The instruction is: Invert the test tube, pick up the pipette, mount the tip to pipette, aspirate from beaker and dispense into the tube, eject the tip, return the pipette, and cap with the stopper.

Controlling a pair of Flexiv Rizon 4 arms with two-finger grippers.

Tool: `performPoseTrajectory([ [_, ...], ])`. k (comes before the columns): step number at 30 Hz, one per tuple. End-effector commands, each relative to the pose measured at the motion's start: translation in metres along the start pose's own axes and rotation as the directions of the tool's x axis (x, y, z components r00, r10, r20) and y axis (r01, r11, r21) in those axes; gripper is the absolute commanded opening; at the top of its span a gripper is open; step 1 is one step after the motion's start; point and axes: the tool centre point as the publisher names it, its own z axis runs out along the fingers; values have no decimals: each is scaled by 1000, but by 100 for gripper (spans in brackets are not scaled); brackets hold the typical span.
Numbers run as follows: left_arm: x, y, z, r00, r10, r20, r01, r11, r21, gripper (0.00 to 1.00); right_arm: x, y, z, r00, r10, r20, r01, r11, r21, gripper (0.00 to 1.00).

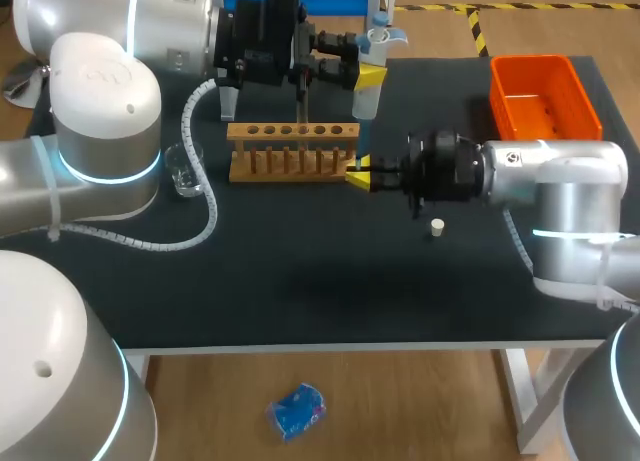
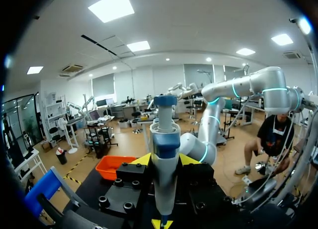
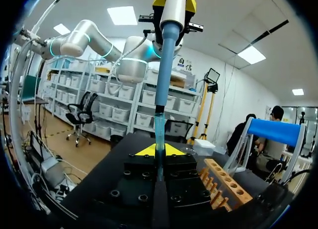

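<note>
Dark tabletop [image 1: 300,281] is carrying the whole setup, and the risk is gathering where the two tools are meeting. The left gripper [image 1: 365,76] is pinching the pipette [image 2: 164,149] upright between its fingers. It is hanging directly above the right gripper [image 3: 159,150], whose fingers are pressing on the disposable tip from both sides, just beside the end of the wooden rack [image 1: 292,151].

The blue nozzle [image 3: 163,70] is reaching down to the tip's top, so the robot is probably mounting the tip.

Several things could be going wrong from here:
- If either arm is drifting sideways, the nozzle may scrape the rim and lever the tip askew in its narrow hold.
- A tilted tip could be seating crookedly, or slipping through the fingers altogether.
- If the pipette is lifting off at an angle, the tip could come away crooked.
- The rack is sitting so near the right gripper that a small swing could knock it.
- The stopper [image 1: 437,224] is lying on the table just beside the right gripper's wrist, where a careless retreat might roll it away.

The beaker [image 1: 185,169] is standing well apart, beyond the rack's far end.
</note>
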Motion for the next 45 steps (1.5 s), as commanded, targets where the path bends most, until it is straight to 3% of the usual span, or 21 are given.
performPoseTrajectory([
  [1, 1, 2, 0, 1000, -1, 0, 1, 1000, -2, 0, 0, 3, -1, 999, 53, 2, -53, 998, -20, 0],
  [7, 1, 2, 0, 1000, -1, 0, 1, 1000, -2, 0, -1, 3, -1, 990, 139, 8, -139, 989, -58, 0],
  [45, 1, 2, 0, 1000, -1, 0, 1, 1000, -2, 0, -1, 15, -2, 991, 137, 5, -137, 989, -49, 0],
])
